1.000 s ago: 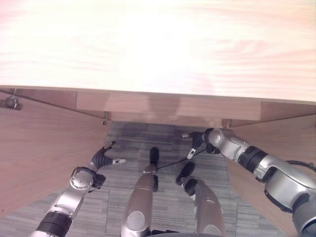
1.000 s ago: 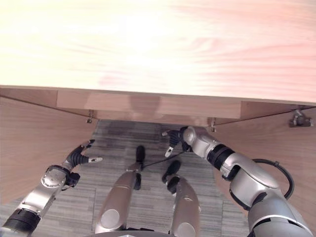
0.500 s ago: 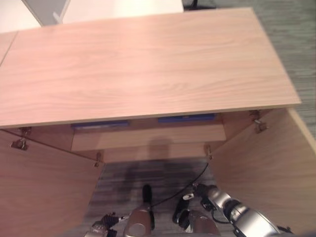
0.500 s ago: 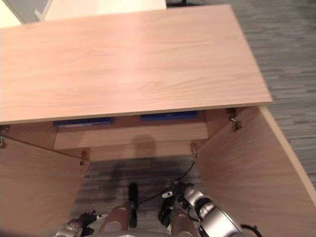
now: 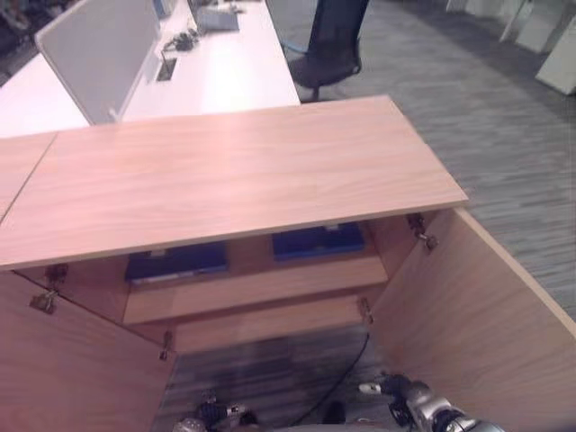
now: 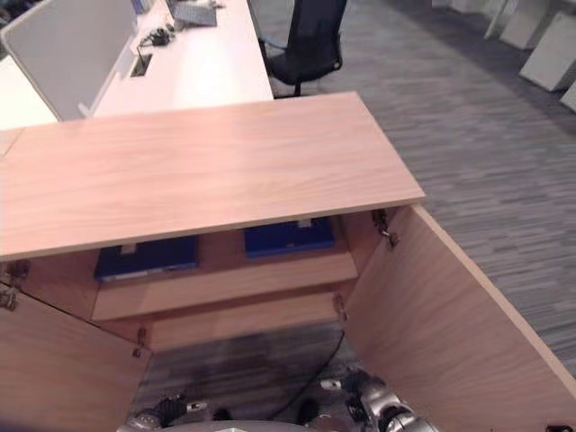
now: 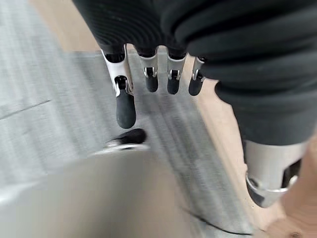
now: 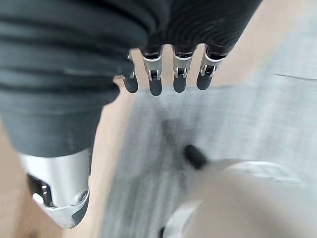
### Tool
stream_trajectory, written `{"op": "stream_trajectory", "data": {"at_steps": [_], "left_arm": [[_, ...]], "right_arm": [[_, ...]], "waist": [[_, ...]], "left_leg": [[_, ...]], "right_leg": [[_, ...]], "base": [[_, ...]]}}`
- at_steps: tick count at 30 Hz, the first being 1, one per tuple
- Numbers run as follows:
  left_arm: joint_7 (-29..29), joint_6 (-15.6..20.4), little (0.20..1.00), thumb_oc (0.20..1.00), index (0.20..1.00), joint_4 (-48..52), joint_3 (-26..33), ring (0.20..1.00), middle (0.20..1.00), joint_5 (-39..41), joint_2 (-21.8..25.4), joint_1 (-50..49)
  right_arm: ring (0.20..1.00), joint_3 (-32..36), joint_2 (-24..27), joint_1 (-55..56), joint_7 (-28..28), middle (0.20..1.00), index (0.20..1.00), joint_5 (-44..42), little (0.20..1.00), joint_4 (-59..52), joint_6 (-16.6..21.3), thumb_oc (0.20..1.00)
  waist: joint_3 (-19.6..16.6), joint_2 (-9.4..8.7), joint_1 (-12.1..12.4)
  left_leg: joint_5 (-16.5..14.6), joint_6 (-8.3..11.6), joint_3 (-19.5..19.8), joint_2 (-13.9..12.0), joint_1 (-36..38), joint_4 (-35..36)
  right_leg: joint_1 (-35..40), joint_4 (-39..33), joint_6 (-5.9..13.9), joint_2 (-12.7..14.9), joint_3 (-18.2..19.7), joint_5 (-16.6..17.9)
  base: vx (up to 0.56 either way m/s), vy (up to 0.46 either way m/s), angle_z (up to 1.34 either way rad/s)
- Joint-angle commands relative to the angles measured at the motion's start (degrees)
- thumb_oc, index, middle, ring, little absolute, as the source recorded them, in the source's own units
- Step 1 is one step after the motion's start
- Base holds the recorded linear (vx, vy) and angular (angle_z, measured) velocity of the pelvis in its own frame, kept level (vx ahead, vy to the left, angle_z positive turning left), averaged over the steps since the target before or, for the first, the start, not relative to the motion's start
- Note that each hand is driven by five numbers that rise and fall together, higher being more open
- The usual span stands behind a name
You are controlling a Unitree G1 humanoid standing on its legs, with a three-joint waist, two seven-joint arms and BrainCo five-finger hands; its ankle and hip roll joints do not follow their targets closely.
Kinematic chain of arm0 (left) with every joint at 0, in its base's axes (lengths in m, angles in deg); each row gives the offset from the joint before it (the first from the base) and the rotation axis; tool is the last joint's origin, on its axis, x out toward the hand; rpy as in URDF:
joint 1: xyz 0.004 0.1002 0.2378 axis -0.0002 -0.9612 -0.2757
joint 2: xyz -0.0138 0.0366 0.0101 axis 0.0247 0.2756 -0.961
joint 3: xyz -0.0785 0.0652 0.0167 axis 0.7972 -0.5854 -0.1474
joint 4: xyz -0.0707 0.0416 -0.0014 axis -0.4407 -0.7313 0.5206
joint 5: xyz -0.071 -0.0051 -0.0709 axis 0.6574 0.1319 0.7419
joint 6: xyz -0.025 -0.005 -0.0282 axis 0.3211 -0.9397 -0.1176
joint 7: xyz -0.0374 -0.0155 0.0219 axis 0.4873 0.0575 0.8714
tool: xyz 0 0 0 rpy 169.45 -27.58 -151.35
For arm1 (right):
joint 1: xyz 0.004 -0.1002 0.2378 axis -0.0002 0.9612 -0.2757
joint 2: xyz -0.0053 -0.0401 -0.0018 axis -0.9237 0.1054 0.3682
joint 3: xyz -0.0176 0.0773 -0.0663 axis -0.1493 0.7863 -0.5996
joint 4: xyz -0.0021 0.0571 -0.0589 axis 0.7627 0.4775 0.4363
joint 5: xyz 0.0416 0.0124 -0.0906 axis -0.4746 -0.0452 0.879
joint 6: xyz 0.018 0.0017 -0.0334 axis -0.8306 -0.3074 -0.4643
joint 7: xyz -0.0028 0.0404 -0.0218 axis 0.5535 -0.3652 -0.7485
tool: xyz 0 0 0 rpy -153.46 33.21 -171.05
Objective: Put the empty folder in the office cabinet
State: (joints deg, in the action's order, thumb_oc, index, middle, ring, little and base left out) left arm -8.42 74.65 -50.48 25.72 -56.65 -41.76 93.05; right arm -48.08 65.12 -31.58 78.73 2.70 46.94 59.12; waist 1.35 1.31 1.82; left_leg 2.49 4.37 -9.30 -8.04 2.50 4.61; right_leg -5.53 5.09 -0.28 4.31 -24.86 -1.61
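Since a second ago the camera has tilted up, bringing the wooden cabinet (image 5: pixel 225 175) with both doors open into view. Left hand (image 7: pixel 148 74) hangs empty, fingers relaxed. Two blue folders (image 5: pixel 175 262) and (image 5: pixel 317 240) lie on the shelf inside. Right hand (image 8: pixel 168 74) hangs empty, fingers loose.

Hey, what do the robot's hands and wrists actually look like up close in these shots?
Both match: the left hand and the right hand each have a row of slim silver fingers ending in rounded dark tips. A dark ribbed cover wraps the back of each hand and the wrist, with a silver-grey metal part beside it.
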Motion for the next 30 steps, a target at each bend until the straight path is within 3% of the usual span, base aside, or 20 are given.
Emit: {"op": "stream_trajectory", "data": {"at_steps": [1, 4, 6, 10, 14, 16, 18, 19, 24, 25, 26, 27, 30], "left_arm": [[0.1, 0.6, 1.000, 1.000, 1.000, -2.0, -1.2, 1.000, 1.000, -3.3, -0.7, 0.9], [0.5, 0.8, 1.000, 1.000, 1.000, -2.1, -1.6, 1.000, 1.000, -3.7, -1.0, 1.2], [0.6, 1.2, 1.000, 1.000, 1.000, -4.3, -1.0, 1.000, 1.000, -4.3, -1.4, 1.8], [0.7, 1.2, 1.000, 1.000, 1.000, -5.8, -0.5, 1.000, 1.000, -5.9, -1.4, 1.3], [1.0, 1.1, 1.000, 1.000, 1.000, -7.4, 0.6, 1.000, 1.000, -6.8, -1.0, 1.0], [1.0, 1.2, 1.000, 1.000, 1.000, -8.3, 1.8, 1.000, 1.000, -7.2, -0.4, 1.0], [1.2, 0.9, 1.000, 1.000, 1.000, -9.1, 2.7, 1.000, 1.000, -7.5, 0.1, 0.8], [1.4, 0.8, 1.000, 1.000, 1.000, -9.4, 3.7, 1.000, 1.000, -7.4, 0.6, 0.6], [2.2, 0.8, 1.000, 1.000, 1.000, -9.9, 4.6, 1.000, 1.000, -6.5, 1.4, 0.3], [2.4, 0.8, 1.000, 1.000, 1.000, -9.9, 4.9, 1.000, 1.000, -6.1, 1.7, 0.2], [2.4, 0.8, 1.000, 1.000, 1.000, -9.9, 4.8, 1.000, 1.000, -6.1, 1.7, 0.2], [2.7, 0.7, 1.000, 1.000, 1.000, -10.0, 5.4, 1.000, 1.000, -6.0, 2.0, 0.1], [2.9, 0.5, 1.000, 1.000, 1.000, -10.3, 5.2, 1.000, 1.000, -5.6, 1.9, 0.1]], "right_arm": [[1.000, -0.3, -1.5, -4.1, -0.5, 1.000, 1.000, -2.7, 1.000, 2.4, 0.8, 1.000], [1.000, 1.6, -0.9, -3.1, -0.5, 1.000, 1.000, -3.6, 1.000, 3.4, 0.7, 1.000], [1.000, 6.2, -0.2, -0.9, -0.6, 1.000, 1.000, -6.4, 1.000, 4.5, 1.2, 1.000], [1.000, 8.7, -0.2, 0.3, -1.2, 1.000, 1.000, -7.3, 1.000, 4.8, 1.4, 1.000], [1.000, 11.0, 0.4, 1.8, -1.0, 1.000, 1.000, -8.5, 1.000, 3.8, 1.5, 1.000], [1.000, 12.6, 1.1, 2.7, -0.8, 1.000, 1.000, -9.7, 1.000, 3.4, 1.9, 1.000], [1.000, 13.5, 1.5, 3.5, -0.7, 1.000, 1.000, -10.2, 1.000, 3.7, 2.1, 1.000], [1.000, 15.0, 2.5, 4.3, -0.3, 1.000, 1.000, -10.1, 1.000, 4.8, 2.0, 1.000], [1.000, 18.3, 5.4, 5.3, 0.4, 1.000, 1.000, -8.8, 1.000, 7.8, 1.6, 1.000], [1.000, 19.4, 6.9, 5.7, 0.7, 1.000, 1.000, -8.6, 1.000, 9.2, 1.4, 1.000], [1.000, 19.4, 6.9, 5.7, 0.7, 1.000, 1.000, -8.6, 1.000, 9.2, 1.4, 1.000], [1.000, 20.7, 8.2, 6.1, 0.6, 1.000, 1.000, -8.6, 1.000, 10.6, 1.2, 1.000], [1.000, 21.0, 8.9, 5.1, -0.3, 1.000, 1.000, -9.0, 1.000, 12.0, 0.9, 1.000]], "waist": [[0.8, -1.77, 0.0], [0.7, -1.18, -0.7], [1.1, -0.92, -1.8], [2.0, -0.88, -2.7], [3.1, -1.14, -3.7], [4.5, -1.20, -4.4], [5.4, -0.59, -4.9], [5.5, -0.18, -5.2], [4.0, -0.29, -5.3], [2.6, -1.36, -5.2], [2.6, -1.33, -5.2], [1.5, -2.68, -5.0], [0.6, -2.79, -5.0]], "left_leg": [[-6.9, -0.98, 0.4, 3.3, 1.1, -2.2], [-7.0, -1.79, 0.4, 4.6, 1.5, -0.8], [-7.8, -3.75, 0.1, 7.5, 1.5, -0.5], [-8.2, -5.45, -1.0, 10.2, 2.0, 0.3], [-8.4, -6.30, -2.4, 11.3, 2.4, 0.4], [-8.4, -6.93, -3.3, 11.7, 2.8, 0.4], [-9.3, -7.11, -3.5, 11.0, 3.8, 0.4], [-9.1, -7.49, -4.1, 10.4, 3.8, 0.4], [-8.7, -7.99, -5.0, 9.7, 3.2, 0.4], [-8.8, -7.82, -5.5, 10.0, 3.0, 0.2], [-8.8, -7.80, -5.5, 9.9, 3.1, 0.3], [-7.7, -7.65, -6.5, 9.9, 2.1, 0.1], [-7.7, -7.37, -7.3, 9.3, 2.4, 0.2]], "right_leg": [[3.2, -8.8, 7.06, 3.4, 0.2, 4.9], [2.3, -8.6, 7.81, 4.5, 0.4, 6.1], [0.4, -7.8, 9.31, 7.0, 1.6, 8.4], [-1.5, -7.3, 10.74, 9.2, 2.8, 10.5], [-3.1, -5.7, 11.38, 10.6, 3.8, 11.0], [-4.2, -2.9, 11.42, 11.6, 4.1, 10.5], [-3.5, 0.3, 11.67, 11.8, 4.9, 7.7], [-2.5, 4.8, 10.52, 12.8, 5.9, 4.9], [-1.3, 10.8, 9.93, 14.2, 8.3, 2.3], [1.3, 7.4, 10.11, 12.9, 8.4, 1.9], [1.4, 7.2, 10.09, 12.8, 8.4, 2.0], [3.0, 1.5, 9.78, 10.0, 8.4, 2.3], [3.5, -1.9, 9.83, 7.6, 9.4, 3.0]], "base": [[-0.09, 0.166, -0.06], [-0.10, 0.201, -0.14], [-0.15, 0.350, -0.09], [-0.12, 0.226, -0.17], [-0.10, 0.147, -0.25], [-0.11, 0.126, -0.21], [-0.08, 0.090, -0.33], [-0.10, 0.058, -0.49], [-0.01, -0.007, -0.31], [0.05, -0.072, -0.23], [0.02, -0.182, -0.24], [0.00, -0.165, -0.27], [0.04, -0.126, -0.37]]}}
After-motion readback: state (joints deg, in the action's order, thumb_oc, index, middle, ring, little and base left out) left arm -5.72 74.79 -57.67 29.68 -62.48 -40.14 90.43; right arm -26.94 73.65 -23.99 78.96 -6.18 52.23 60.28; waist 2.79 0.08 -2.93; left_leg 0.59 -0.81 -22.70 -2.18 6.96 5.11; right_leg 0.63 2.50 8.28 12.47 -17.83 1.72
